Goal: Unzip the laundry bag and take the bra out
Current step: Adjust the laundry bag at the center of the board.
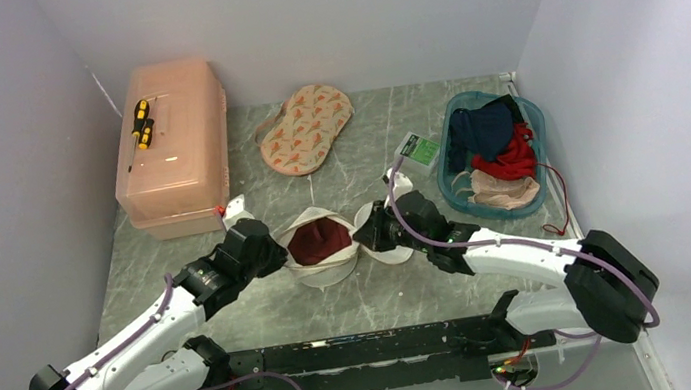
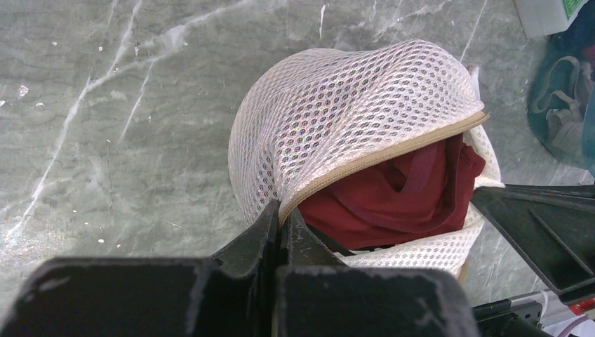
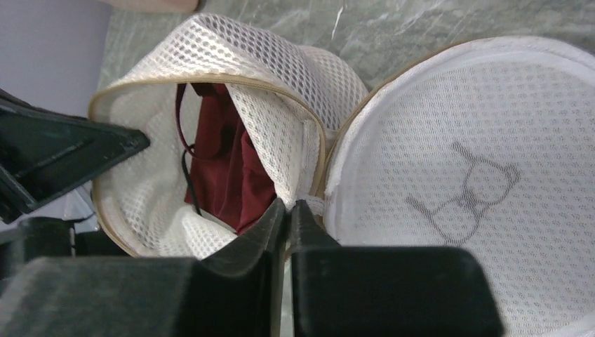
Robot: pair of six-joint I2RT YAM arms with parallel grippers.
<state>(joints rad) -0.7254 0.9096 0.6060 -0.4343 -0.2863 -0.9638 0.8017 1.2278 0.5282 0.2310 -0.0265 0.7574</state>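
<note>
Grey marble bench (image 1: 385, 296), white walls; laundry bag (image 1: 327, 274) open at centre.
Overhead: pink box (image 1: 174, 152) far-left, teal basket (image 1: 538, 121) right, both well clear. Left wrist: left hand (image 2: 282, 210) pinches cream rim (image 2: 393, 151), bra (image 2: 393, 200) inside bag. Right wrist: right hand (image 3: 288, 207) pinches rim beside lid (image 3: 477, 126), which lies flat.

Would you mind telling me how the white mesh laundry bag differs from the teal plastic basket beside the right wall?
The white mesh laundry bag is soft netting; the teal plastic basket is hard-walled. The bag holds one dark maroon bra; the basket holds several cloths. The left gripper and right gripper each pinch the bag's edge; nothing touches the basket. Both stand open with fabric inside.
</note>
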